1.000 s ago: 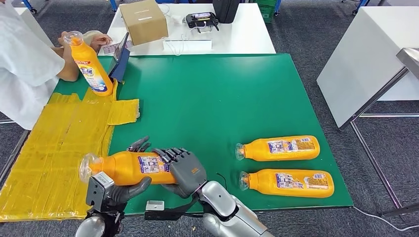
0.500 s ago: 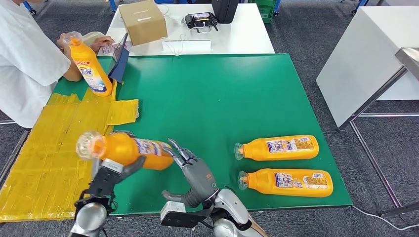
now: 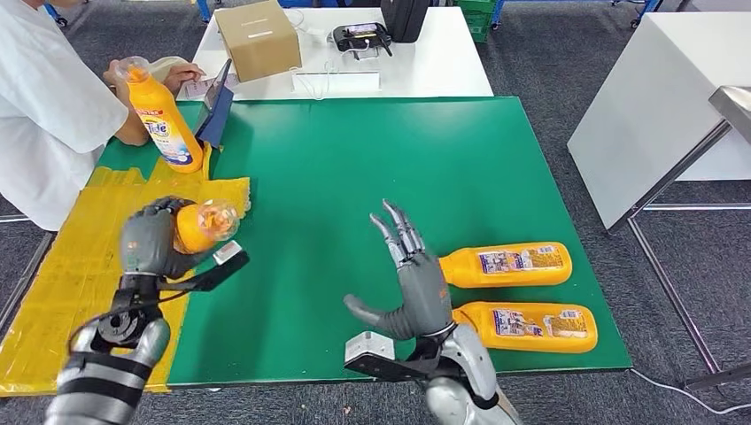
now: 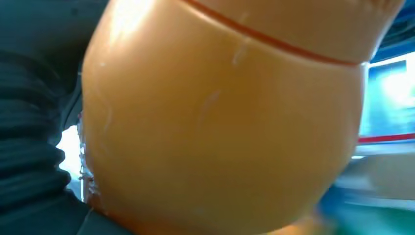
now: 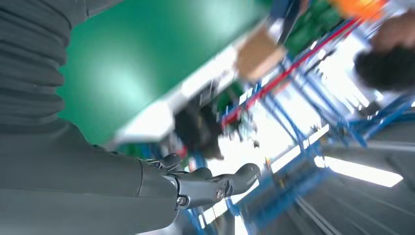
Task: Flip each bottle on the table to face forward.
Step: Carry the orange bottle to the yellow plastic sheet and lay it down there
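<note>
Now that the right hand point(image 3: 414, 279) has let go and hangs wide open, the left hand point(image 3: 152, 237) alone holds the orange bottle point(image 3: 202, 225) — lifted near the tabletop's point(image 3: 354, 159) left edge, ready to set down facing forward.

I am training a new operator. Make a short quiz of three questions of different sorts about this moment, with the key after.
1. True or false: the right hand holds a bottle.
2. What does the left hand grip?
A. the cardboard box
B. an orange bottle
C. the yellow sheet
3. Fill in: ___ orange bottles lie on the green table beside the right hand.

Key: 1 false, its fingers are spread and empty. 2 B. 3 two: the farther bottle and the nearer bottle.
</note>
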